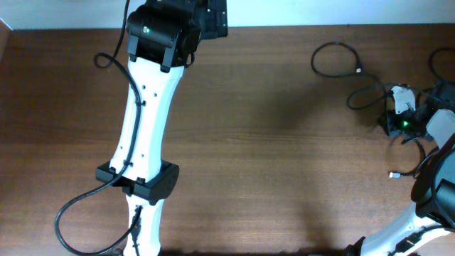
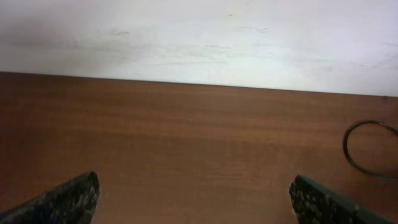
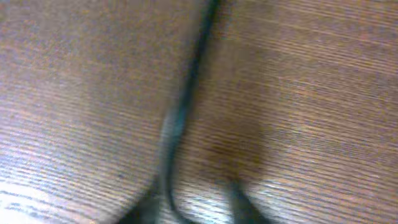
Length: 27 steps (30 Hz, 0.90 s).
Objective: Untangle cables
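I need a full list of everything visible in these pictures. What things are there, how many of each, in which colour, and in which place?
table: one, brown wood, under everything
wall: one, white, behind the table's far edge
looped cable: one, black, far right part of the table, lying apart
other cables: several, exact count unclear, black, by the right end effector
plugs: two, light-coloured, right part of the table, at cable ends
left arm: one, white with black joints, left half of the table
left end effector: one, black, open, over bare table
right arm: one, white and black, lower right corner
right end effector: one, black and white, over the cables; open or shut unclear
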Motion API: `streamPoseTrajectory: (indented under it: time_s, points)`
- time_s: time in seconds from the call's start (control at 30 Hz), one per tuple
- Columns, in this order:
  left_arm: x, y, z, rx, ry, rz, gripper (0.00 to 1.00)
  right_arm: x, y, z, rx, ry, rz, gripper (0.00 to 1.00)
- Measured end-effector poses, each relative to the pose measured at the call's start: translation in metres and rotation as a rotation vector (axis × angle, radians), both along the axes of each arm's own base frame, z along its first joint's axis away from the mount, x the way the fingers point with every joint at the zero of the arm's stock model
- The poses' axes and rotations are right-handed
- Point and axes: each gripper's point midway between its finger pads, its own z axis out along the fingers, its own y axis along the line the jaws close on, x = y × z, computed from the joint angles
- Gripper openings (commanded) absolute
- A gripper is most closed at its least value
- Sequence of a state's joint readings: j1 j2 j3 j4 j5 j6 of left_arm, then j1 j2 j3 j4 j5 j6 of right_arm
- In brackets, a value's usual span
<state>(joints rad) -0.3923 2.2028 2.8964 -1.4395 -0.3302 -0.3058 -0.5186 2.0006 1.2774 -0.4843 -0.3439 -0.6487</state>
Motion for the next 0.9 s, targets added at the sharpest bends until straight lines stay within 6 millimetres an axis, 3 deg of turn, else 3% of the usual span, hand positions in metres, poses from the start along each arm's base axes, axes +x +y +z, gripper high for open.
streamPoseTrajectory:
  time_s: [0.1,0.17,0.2,0.23,0.3,0.33,0.37,0.4,0.43,0.47,0.53,0.67,0.7,0.73,0.83,0.9]
  points:
    - [-0.002,0.001,-0.002,0.004,0.011,0.000,0.99,0.013,-0.009,0.007,0.004,-0.042,-0.089,0.04]
    - [-0.002,0.001,-0.002,0.004,0.011,0.000,0.99,0.029,-0.020,0.025,0.016,-0.086,-0.176,0.04]
    - [-0.002,0.001,-0.002,0.005,0.011,0.000,0.99,0.056,-0.036,0.061,0.006,-0.156,-0.267,0.04]
    - [-0.002,0.001,-0.002,0.005,0.012,0.000,0.99,0.067,-0.040,0.075,0.015,-0.187,-0.314,0.04]
    - [-0.002,0.001,-0.003,0.006,0.013,0.000,0.99,0.114,-0.048,0.158,-0.016,-0.376,-0.377,0.04]
    - [-0.002,0.001,-0.003,0.005,0.013,0.000,0.99,0.132,-0.048,0.187,-0.034,-0.471,-0.386,0.04]
    - [-0.002,0.001,-0.003,0.006,0.013,0.000,0.99,0.147,-0.043,0.209,-0.041,-0.553,-0.407,0.04]
    - [-0.002,0.001,-0.003,0.006,0.013,0.000,0.99,0.152,-0.039,0.213,-0.040,-0.575,-0.431,0.04]
    - [-0.002,0.001,-0.003,0.006,0.013,0.000,0.99,0.159,-0.035,0.214,-0.037,-0.593,-0.444,0.04]
    - [-0.002,0.001,-0.003,0.005,0.013,0.000,0.99,0.167,-0.031,0.199,-0.031,-0.580,-0.466,0.04]
    - [-0.002,0.001,-0.002,0.005,0.013,0.000,0.99,0.174,-0.031,0.138,-0.021,-0.473,-0.501,0.04]
    - [-0.002,0.001,-0.002,0.005,0.013,0.000,0.99,0.173,-0.034,0.055,-0.019,-0.329,-0.528,0.04]
    - [-0.002,0.001,-0.002,0.005,0.012,0.000,0.99,0.172,-0.036,0.049,-0.026,-0.319,-0.535,0.93]
    - [-0.002,0.001,-0.002,0.005,0.012,0.000,0.99,0.171,-0.038,0.049,-0.039,-0.317,-0.544,0.99]
    - [-0.002,0.001,-0.002,0.005,0.011,0.000,0.99,0.160,-0.037,0.040,-0.049,-0.253,-0.552,0.99]
    - [-0.002,0.001,-0.002,0.004,0.010,0.000,0.99,0.150,-0.034,0.051,-0.075,-0.212,-0.517,0.99]
